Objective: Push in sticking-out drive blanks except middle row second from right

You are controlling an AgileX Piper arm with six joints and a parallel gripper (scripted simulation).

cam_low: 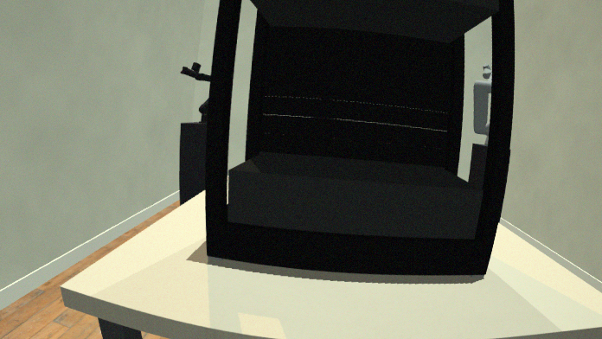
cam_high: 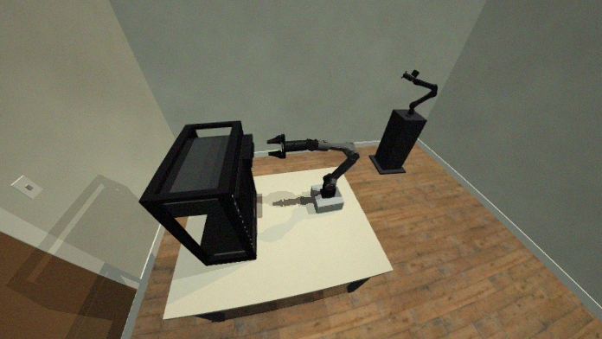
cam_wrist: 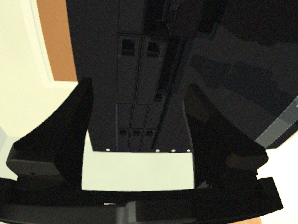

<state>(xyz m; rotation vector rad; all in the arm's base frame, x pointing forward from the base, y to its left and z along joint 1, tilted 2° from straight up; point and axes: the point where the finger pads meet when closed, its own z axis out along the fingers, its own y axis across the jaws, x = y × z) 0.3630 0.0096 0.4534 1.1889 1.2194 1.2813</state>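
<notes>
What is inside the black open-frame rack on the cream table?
The black open-frame rack holds a dark storage chassis, seen from behind in the exterior view. Its drive blanks are hidden there, and too dark in the wrist view to count.

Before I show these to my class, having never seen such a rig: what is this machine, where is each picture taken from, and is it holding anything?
It is one small jointed robot arm bolted to a grey base on a pale table. At its tip is a two-fingered gripper, open and holding nothing, pointed at a black equipment rack on the same table.

The top picture looks down from high in the room. The exterior picture looks across the table through the rack's open frame from the side away from the arm. The wrist picture rides on the arm, looking past the spread fingers at the rack's dark front.
</notes>
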